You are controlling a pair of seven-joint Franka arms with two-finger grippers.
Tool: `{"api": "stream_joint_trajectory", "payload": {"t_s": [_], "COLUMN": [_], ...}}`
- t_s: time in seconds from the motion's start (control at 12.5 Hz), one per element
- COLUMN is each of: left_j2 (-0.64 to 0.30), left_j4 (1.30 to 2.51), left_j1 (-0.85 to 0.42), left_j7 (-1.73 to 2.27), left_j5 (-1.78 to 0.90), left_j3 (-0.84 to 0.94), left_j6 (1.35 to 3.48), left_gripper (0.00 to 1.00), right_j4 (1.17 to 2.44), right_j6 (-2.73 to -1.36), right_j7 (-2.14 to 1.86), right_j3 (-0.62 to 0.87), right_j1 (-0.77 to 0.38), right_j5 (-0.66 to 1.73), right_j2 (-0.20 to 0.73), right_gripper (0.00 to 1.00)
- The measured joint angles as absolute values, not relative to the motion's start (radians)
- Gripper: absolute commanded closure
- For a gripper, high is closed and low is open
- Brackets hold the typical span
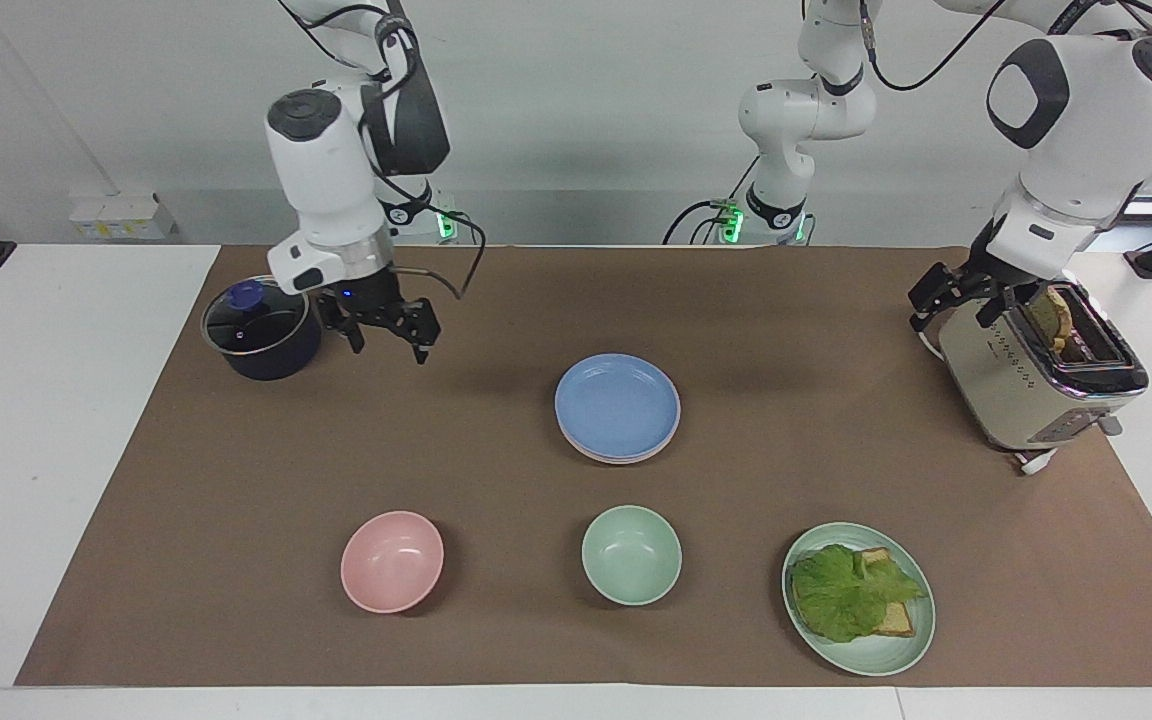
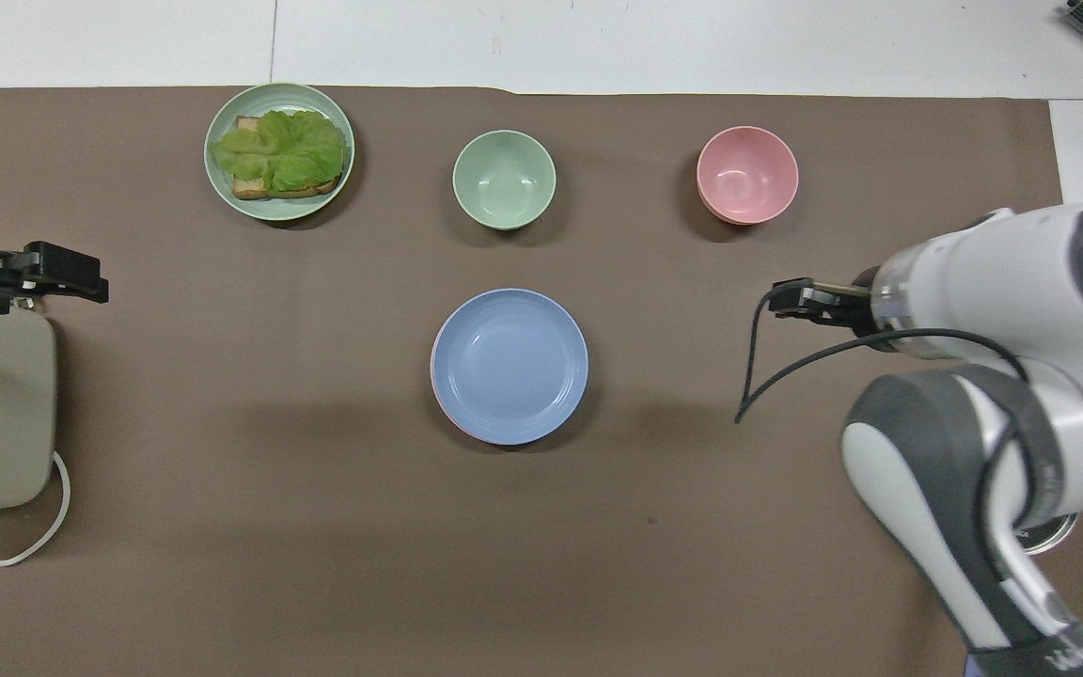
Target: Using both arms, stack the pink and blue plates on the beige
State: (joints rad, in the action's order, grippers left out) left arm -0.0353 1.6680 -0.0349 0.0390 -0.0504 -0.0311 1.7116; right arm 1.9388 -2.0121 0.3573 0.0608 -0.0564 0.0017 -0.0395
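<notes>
The blue plate [image 1: 617, 403] [image 2: 510, 365] lies on top of a stack in the middle of the brown mat. A pale pink plate rim [image 1: 619, 460] shows just under it. The beige plate is hidden under them. My right gripper [image 1: 391, 345] [image 2: 786, 299] hangs open and empty in the air, over the mat beside the dark pot and well away from the stack toward the right arm's end. My left gripper [image 1: 946, 298] [image 2: 62, 279] waits open beside the toaster and holds nothing.
A dark pot with a glass lid [image 1: 261, 330] stands at the right arm's end. A toaster [image 1: 1036, 370] with bread in it stands at the left arm's end. Farthest from the robots are a pink bowl [image 1: 392, 561], a green bowl [image 1: 631, 554] and a green plate [image 1: 911, 645] with a lettuce sandwich.
</notes>
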Motion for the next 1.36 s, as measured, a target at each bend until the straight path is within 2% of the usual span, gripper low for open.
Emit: {"api": "stream_joint_trajectory", "payload": {"t_s": [0.24, 0.48, 0.64, 0.88, 1.36], "left_j2": [-0.035, -0.035, -0.035, -0.035, -0.035], "left_j4": [1.668, 1.668, 1.668, 1.668, 1.668], "left_j1": [-0.035, -0.035, -0.035, -0.035, -0.035], "left_j7": [0.039, 0.039, 0.039, 0.039, 0.039], "left_j5": [-0.05, -0.05, -0.05, -0.05, -0.05], "left_j3": [-0.031, -0.031, -0.031, -0.031, -0.031], "left_j6": [1.712, 1.712, 1.712, 1.712, 1.712], "left_gripper": [0.0, 0.0, 0.0, 0.0, 0.0], "right_j4": [1.806, 1.652, 1.555, 1.49, 1.494], "right_j6": [-1.836, -1.646, -1.556, -1.526, -1.51], "right_j7": [0.233, 0.221, 0.221, 0.221, 0.221], "right_j3": [0.058, 0.059, 0.06, 0.069, 0.075], "right_j1": [0.048, 0.058, 0.058, 0.057, 0.047], "right_j5": [0.002, 0.002, 0.002, 0.002, 0.002], "right_j2": [-0.055, -0.036, 0.009, 0.059, 0.054], "right_gripper": [0.0, 0.0, 0.0, 0.0, 0.0]}}
